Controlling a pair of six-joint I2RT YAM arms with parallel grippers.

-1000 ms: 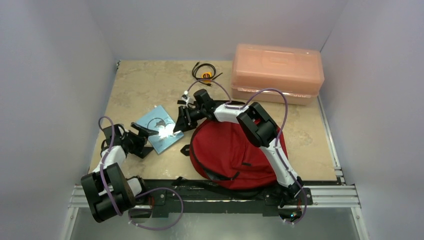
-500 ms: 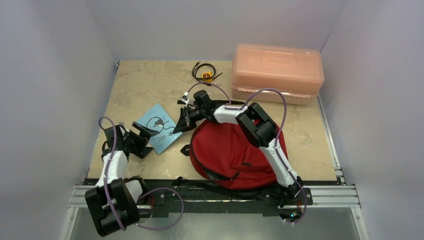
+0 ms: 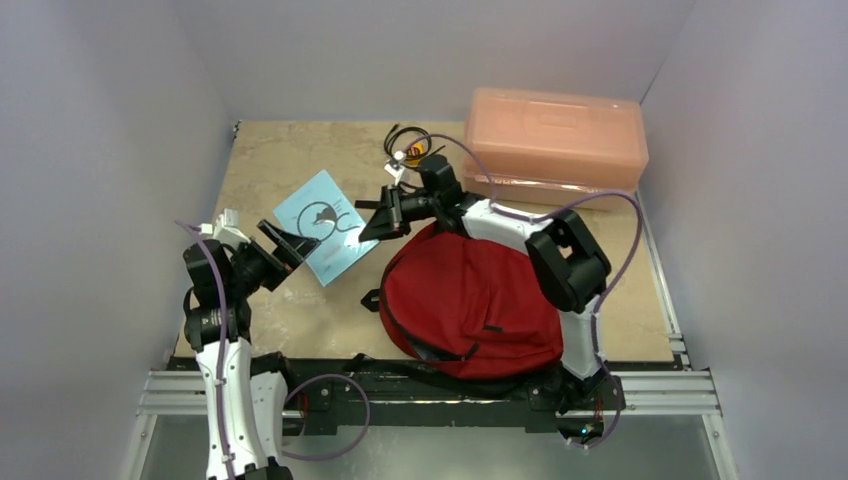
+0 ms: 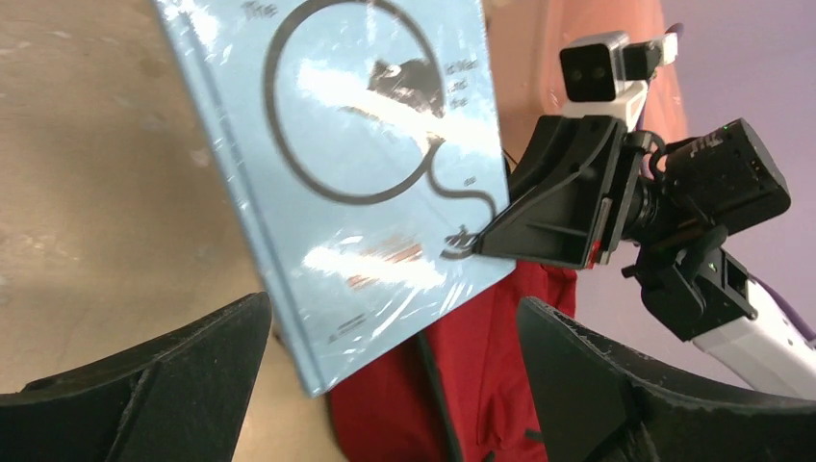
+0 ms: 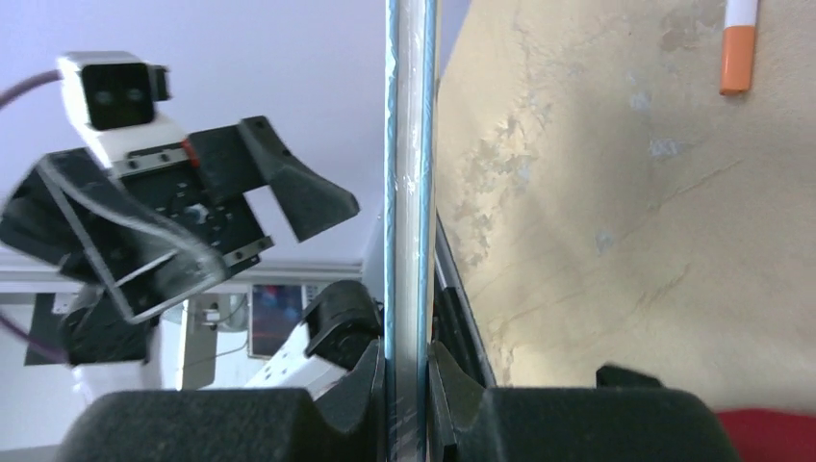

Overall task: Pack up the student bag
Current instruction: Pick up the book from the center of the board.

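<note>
At the near edge of the desk, the student bag lies flat just in front of the right arm's base. It is a dark red backpack, its rounded top pointing away from the arms and a black strap trailing over the desk edge.

To its left, the left end effector hangs above the desk with its fingers spread wide apart and nothing between them. It points toward a light blue book wrapped in shiny film, and its tips sit just beside the book's near-left edge.

Beyond the bag's top, the right end effector is clamped on the right edge of that book. In the right wrist view the book shows edge-on, pinched between the two pads. In the left wrist view the book's lower corner overlaps the red fabric of the bag. Whether the book's far corner touches the desk cannot be told.

Farther back, a coiled black cable and a small orange item lie on the desk. Just beside them, at the far right corner, stands a pink box with its lid closed, close behind the bag.
</note>
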